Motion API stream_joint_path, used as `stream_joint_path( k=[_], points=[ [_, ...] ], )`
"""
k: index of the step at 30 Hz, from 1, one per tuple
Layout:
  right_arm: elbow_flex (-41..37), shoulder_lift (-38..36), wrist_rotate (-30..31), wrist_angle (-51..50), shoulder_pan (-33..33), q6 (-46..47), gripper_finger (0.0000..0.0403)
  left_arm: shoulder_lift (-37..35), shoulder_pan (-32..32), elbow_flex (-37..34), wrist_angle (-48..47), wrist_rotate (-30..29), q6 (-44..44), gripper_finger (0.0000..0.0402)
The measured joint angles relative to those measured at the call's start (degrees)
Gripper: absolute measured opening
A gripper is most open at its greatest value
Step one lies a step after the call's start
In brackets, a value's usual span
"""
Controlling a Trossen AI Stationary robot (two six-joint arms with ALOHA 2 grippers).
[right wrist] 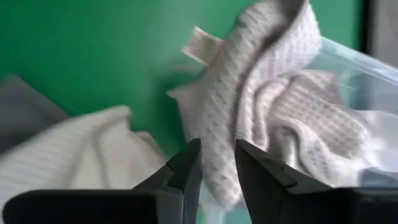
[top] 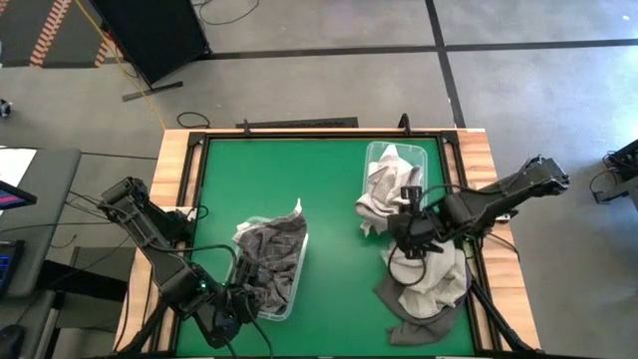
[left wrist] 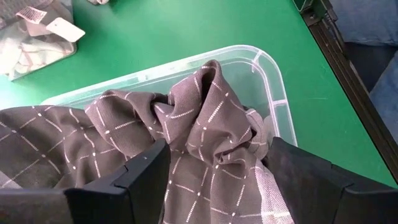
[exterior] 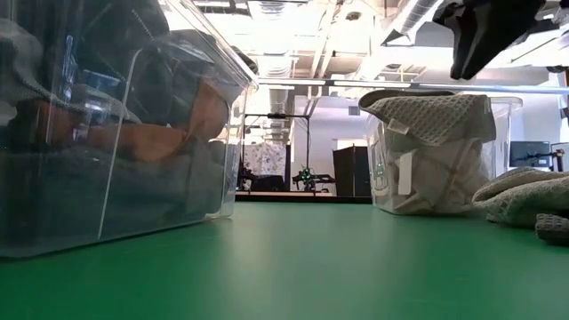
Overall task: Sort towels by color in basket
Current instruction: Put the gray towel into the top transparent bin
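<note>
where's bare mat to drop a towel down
Bare mat lies between the left bin and the right bin, and along the far edge. Crowded near the right pincer, over the towel pile.

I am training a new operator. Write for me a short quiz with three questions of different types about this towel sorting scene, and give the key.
1. True or false: the dark grey towel hangs over the left bin.
2. Which bin holds the waffle-weave towel? A) left bin B) right bin
3. Fill in: the loose pile of towels lies on the ____ mat.

Key: 1 true; 2 B; 3 green.
</note>
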Motion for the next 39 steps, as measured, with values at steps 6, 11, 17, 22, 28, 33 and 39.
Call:
stream_joint_path(
  k=[6,11,17,22,28,33,39],
  points=[
    [-3.5,0.0,1.0,0.7,0.8,0.0,0.0134,0.0,0.0,0.0,0.0,0.0,0.0,0.0264],
    [-5.6,-0.1,1.4,3.2,0.8,0.0,0.0134,0.0,0.0,0.0,0.0,0.0,0.1,0.0264],
    [-6.4,-0.1,3.4,3.9,0.8,0.2,0.0112,0.0,0.0,0.0,0.0,0.0,0.1,0.0264],
    [-6.4,-0.1,3.7,4.0,0.8,0.0,0.0051,0.0,0.0,0.0,0.2,0.0,0.1,0.0264],
    [-6.4,-0.2,3.7,3.8,0.5,-0.7,0.0015,0.0,0.0,0.0,0.2,0.0,0.1,0.0264],
    [-6.4,-0.2,4.7,3.9,0.4,-1.3,0.0016,0.0,0.0,0.0,0.2,0.0,0.1,0.0264],
    [-4.2,-0.1,6.2,3.6,0.4,-1.3,0.0013,0.0,0.0,0.0,0.2,0.0,0.1,0.0264]
  ],
)
